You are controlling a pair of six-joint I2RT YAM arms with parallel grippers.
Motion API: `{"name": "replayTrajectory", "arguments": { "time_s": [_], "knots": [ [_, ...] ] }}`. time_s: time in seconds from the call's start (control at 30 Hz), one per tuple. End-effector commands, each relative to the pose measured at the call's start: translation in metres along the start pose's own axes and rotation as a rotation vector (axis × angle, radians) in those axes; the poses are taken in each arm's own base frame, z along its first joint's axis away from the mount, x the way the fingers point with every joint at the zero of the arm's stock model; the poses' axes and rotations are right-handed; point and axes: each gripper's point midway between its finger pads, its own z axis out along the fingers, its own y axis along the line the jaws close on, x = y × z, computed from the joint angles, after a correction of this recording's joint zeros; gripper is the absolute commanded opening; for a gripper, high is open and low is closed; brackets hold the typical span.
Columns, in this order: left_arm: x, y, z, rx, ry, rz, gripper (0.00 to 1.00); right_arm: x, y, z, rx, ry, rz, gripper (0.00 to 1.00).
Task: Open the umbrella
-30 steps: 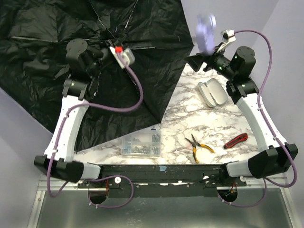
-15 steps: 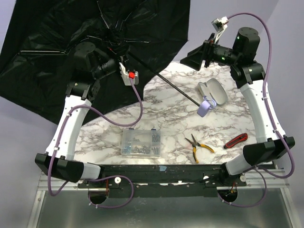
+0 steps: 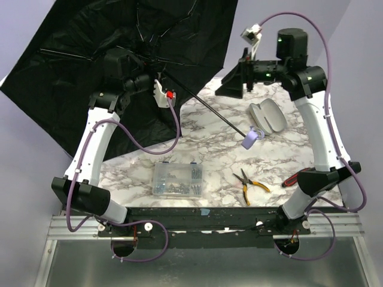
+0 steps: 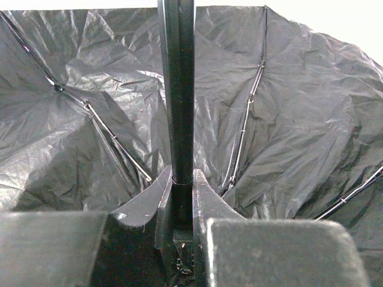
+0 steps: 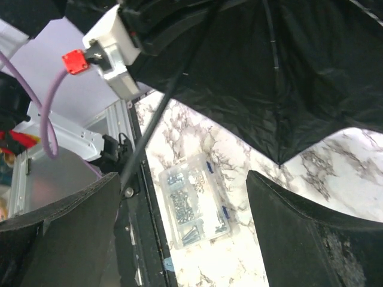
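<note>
Umbrella [image 3: 90,66]: I'm seeing it sitting spread open across the upper left of the frame, with the black underside facing the camera. The handle [image 3: 252,138] is pointing toward the middle right, over the table [image 3: 209,158].
Left gripper [image 4: 181,188]: it's clamping the shaft [image 4: 179,89] close to the ribs.
Right gripper [image 5: 185,215]: it's hanging at the upper right with fingers wide apart, gripping nothing.

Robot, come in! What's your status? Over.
Left gripper shut on umbrella shaft. Right gripper open, empty. Canopy spread wide. Screw box and pliers lie apart from it.
</note>
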Motion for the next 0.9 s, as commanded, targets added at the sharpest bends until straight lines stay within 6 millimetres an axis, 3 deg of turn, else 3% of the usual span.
{"name": "replayTrajectory", "arguments": {
  "time_s": [0.0,0.23,0.4,0.5,0.6,0.67,0.87],
  "knots": [
    [0.006,0.015,0.002,-0.01,0.024,0.095,0.0,0.033,0.006,0.02,0.02,0.148,-0.024,0.88],
    [0.01,0.02,0.006,-0.022,0.058,0.158,0.0,0.044,0.024,0.032,-0.005,0.205,-0.042,0.9],
    [0.008,0.037,0.0,-0.051,0.069,0.167,0.0,0.075,0.024,0.046,0.029,0.307,-0.055,0.87],
    [0.011,0.045,-0.005,-0.059,0.096,0.193,0.0,0.086,0.017,0.047,0.06,0.35,-0.044,0.72],
    [0.016,0.054,-0.01,-0.076,0.132,0.211,0.0,0.092,0.013,0.045,0.076,0.375,-0.034,0.45],
    [0.022,0.059,-0.013,-0.087,0.161,0.22,0.0,0.095,0.014,0.043,0.081,0.385,-0.033,0.32],
    [0.051,0.068,-0.023,-0.124,0.297,0.27,0.0,0.116,0.016,0.032,0.079,0.466,-0.023,0.04]
  ]
}}
